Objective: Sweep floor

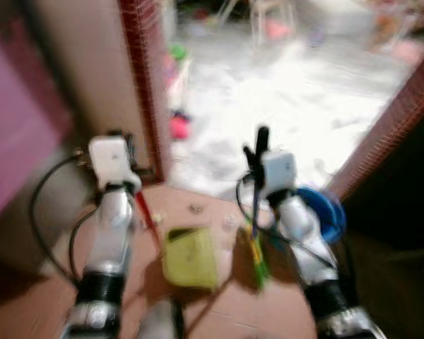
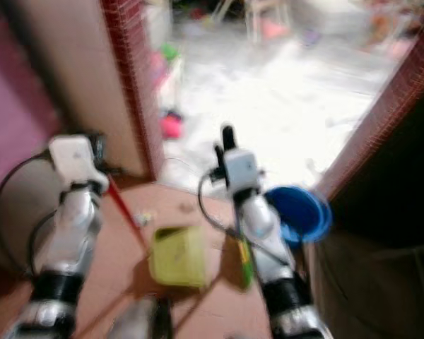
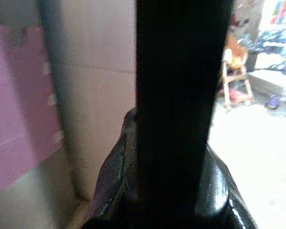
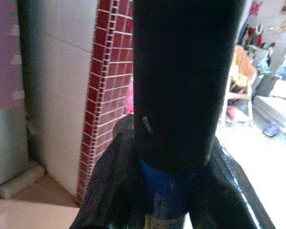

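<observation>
- While the head views are blurred, I read the left gripper [image 1: 112,145] as clamped on a red-handled yellow dustpan [image 1: 189,256] resting on the floor between the arms.
- Right gripper [image 1: 260,145] grips a dark broom handle [image 4: 181,86]; its green-yellow lower end [image 1: 256,260] sits just beside the dustpan.
- Both tools look light and stiff, so I judge a grasp near the handle tops best.
- Brick doorway edge [image 1: 145,92] stands near on the left, blue basin [image 1: 326,210] near on the right; open room lies ahead.
</observation>
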You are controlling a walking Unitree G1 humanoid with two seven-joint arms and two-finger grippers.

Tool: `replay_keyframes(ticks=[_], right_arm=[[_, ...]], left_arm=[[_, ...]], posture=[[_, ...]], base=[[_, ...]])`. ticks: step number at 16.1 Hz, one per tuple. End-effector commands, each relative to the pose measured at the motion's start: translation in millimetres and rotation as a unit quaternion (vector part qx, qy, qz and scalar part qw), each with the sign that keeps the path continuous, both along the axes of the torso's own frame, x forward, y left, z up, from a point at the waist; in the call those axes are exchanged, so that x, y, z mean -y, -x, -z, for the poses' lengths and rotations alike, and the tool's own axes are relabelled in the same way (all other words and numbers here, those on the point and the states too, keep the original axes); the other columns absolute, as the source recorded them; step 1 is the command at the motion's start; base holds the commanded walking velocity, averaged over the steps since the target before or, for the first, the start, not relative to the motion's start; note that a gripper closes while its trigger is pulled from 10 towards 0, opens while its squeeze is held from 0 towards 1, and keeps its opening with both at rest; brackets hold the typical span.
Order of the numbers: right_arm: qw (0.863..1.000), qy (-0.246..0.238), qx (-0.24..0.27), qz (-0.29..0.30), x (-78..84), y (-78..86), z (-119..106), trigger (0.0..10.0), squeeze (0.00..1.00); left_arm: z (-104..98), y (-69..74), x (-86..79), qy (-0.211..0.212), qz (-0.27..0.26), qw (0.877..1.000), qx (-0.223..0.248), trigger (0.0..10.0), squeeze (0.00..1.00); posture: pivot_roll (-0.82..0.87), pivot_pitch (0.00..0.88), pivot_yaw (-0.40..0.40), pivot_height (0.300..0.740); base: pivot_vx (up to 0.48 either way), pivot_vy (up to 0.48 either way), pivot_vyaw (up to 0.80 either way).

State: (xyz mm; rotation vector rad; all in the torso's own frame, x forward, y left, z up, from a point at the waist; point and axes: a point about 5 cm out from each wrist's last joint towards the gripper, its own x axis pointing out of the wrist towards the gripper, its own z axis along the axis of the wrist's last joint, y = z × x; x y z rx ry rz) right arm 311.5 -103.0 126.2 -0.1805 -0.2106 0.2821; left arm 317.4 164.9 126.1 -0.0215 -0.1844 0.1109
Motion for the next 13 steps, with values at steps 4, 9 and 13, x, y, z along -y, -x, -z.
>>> replay_keyframes(ticks=[4,9,13], right_arm=[[0.999,-0.009,0.031,-0.012,-6.5,-2.2,-12.0,10.0,0.0],[1.0,-0.002,0.029,-0.011,-5.7,-2.0,-10.0,10.0,0.0],[1.0,-0.007,0.019,-0.015,-5.5,-1.9,-7.7,10.0,0.0]], left_arm=[[-12.6,-2.8,-2.0,-0.018,-0.002,1.0,0.02,10.0,0.0],[-8.7,-1.4,3.9,-0.014,0.011,1.0,0.008,10.0,0.0],[-8.1,-2.7,5.6,-0.017,0.013,1.0,0.002,10.0,0.0]], posture=[[0.01,0.079,-0.011,0.74],[0.01,0.091,-0.011,0.74],[0.01,0.095,-0.006,0.74]], base=[[0.067,0.314,0.0],[0.0,0.0,0.0],[0.0,0.0,0.0]])
